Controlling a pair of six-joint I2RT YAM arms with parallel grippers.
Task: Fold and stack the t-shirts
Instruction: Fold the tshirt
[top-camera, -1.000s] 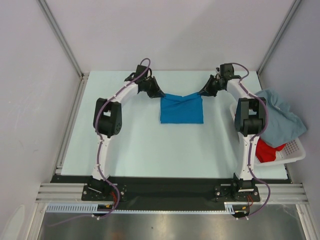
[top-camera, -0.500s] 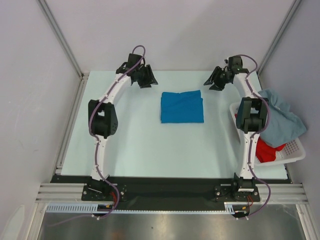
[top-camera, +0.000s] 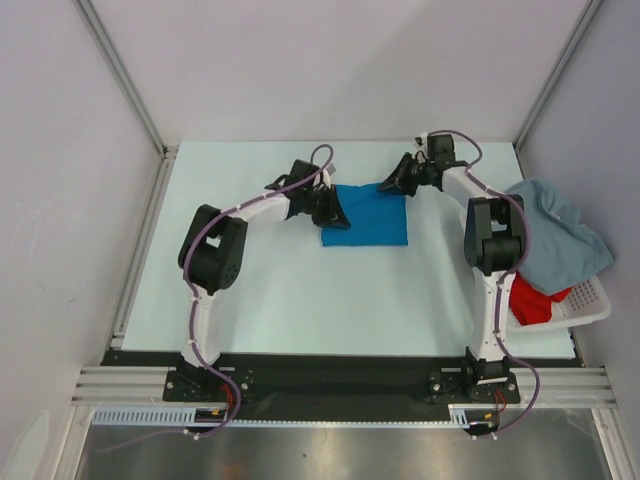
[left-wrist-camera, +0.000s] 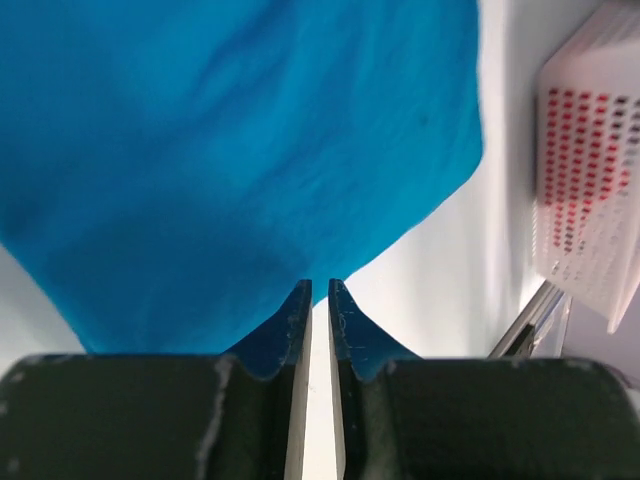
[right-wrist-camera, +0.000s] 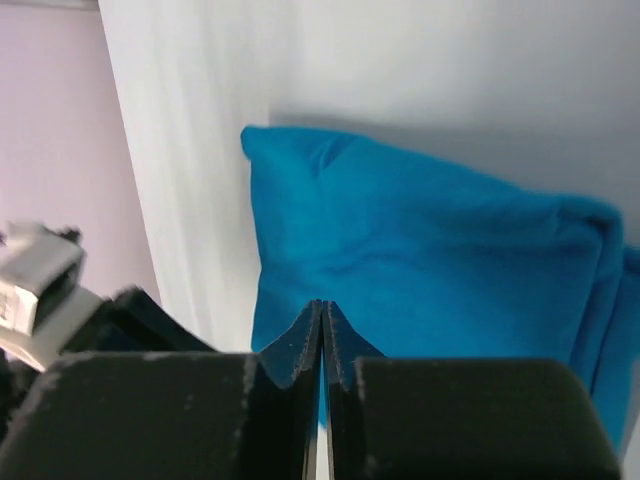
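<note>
While the bright blue t-shirt (top-camera: 368, 218) lies as a flat folded rectangle on the table (top-camera: 280, 290), well to the left of the white basket (top-camera: 590, 305), the other two are unfolded. The pale grey-blue t-shirt (top-camera: 560, 235) hangs crumpled over the basket's far rim, and the red t-shirt (top-camera: 535, 300) is bunched inside it. I judge the task a third done at best, with nothing stacked.

The left gripper (top-camera: 330, 210) sits low at the blue edge farthest from the basket, its arm bent in a wide elbow. Its jaws are nearly together with a thin slit between them, and I cannot tell whether cloth is caught. The right gripper (top-camera: 392, 182) reaches to the blue shirt's far corner on the basket's side. Its jaws are pressed together at the tips, and a pinch of cloth is uncertain.
</note>
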